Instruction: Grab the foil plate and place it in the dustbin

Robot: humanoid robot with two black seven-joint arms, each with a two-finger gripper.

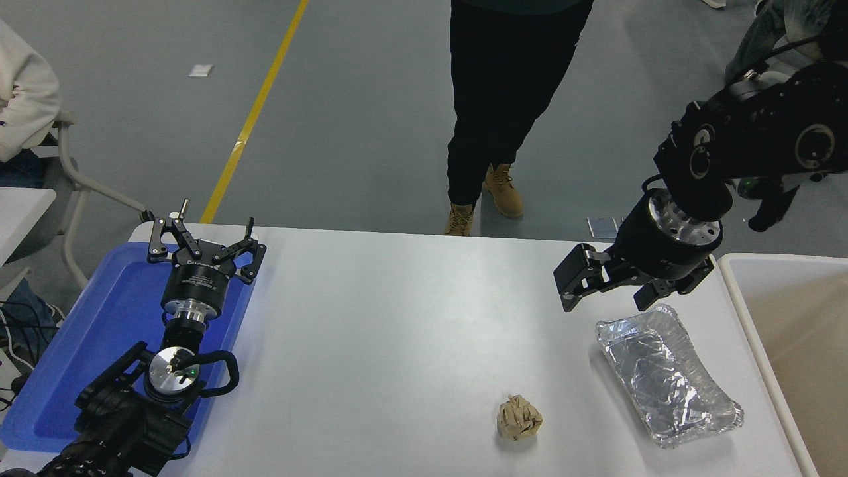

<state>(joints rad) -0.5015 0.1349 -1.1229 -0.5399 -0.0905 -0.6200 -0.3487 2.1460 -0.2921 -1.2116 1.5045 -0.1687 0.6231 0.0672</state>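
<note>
Silver foil plate (pixel 666 375) lies ungrasped on the table's right; right gripper (pixel 606 297) hovers beyond it, jaws wide. Dustbin (pixel 742 291), far right, awaits.

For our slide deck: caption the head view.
Right end effector open above the foil plate, dustbin alongside.

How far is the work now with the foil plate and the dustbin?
Nothing is finished yet. The shiny crinkled aluminium foil plate lies on the white table, beside the off-white plastic dustbin. The right end effector is open above the plate's far end, gripping nothing. Grasping, lifting and dropping remain. The left end effector is parked over the blue tray.
</note>
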